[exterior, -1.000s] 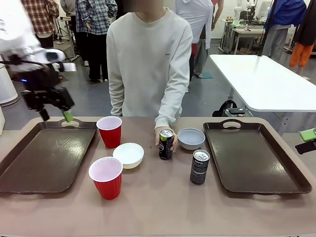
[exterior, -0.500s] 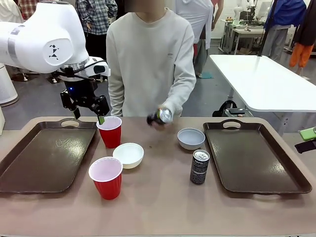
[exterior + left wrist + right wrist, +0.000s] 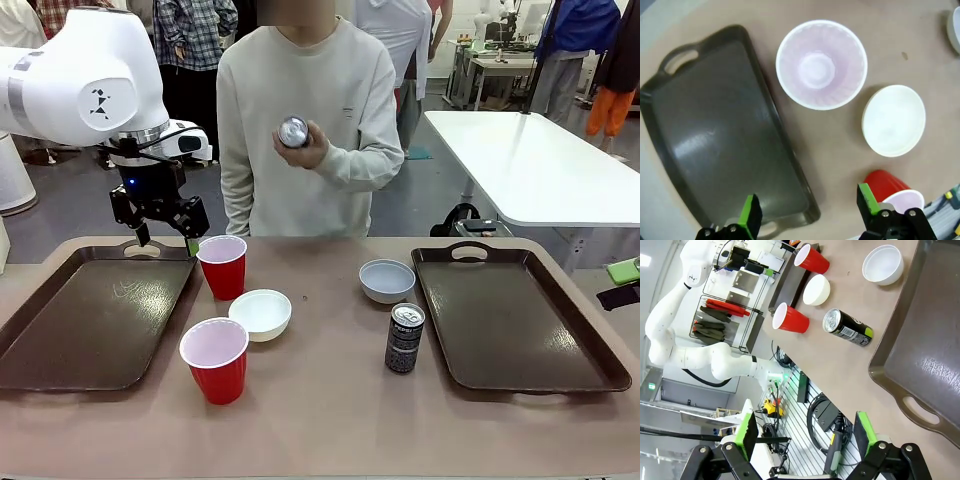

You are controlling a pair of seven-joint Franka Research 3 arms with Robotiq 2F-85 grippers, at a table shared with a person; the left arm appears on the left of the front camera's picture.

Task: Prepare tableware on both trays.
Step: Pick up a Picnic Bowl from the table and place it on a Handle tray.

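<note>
Left pincer (image 3: pixel 166 243) and right pincer (image 3: pixel 806 432) gape wide — glossy brown tray (image 3: pixel 90 320) by the left

Left tray (image 3: pixel 90 330) and right tray (image 3: pixel 510 320) flank the middle — far cup (image 3: pixel 222 265), near cup (image 3: pixel 215 358), bowl (image 3: pixel 260 313) just right of them; second bowl (image 3: pixel 387 280) behind the can (image 3: pixel 405 338).

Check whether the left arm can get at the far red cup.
Probably yes. Its open fingers hang just left of the far red cup, over the rim of the left tray, with nothing between. The cup stands upright, apart from the bowl, and the person's hand is up holding a can.
</note>
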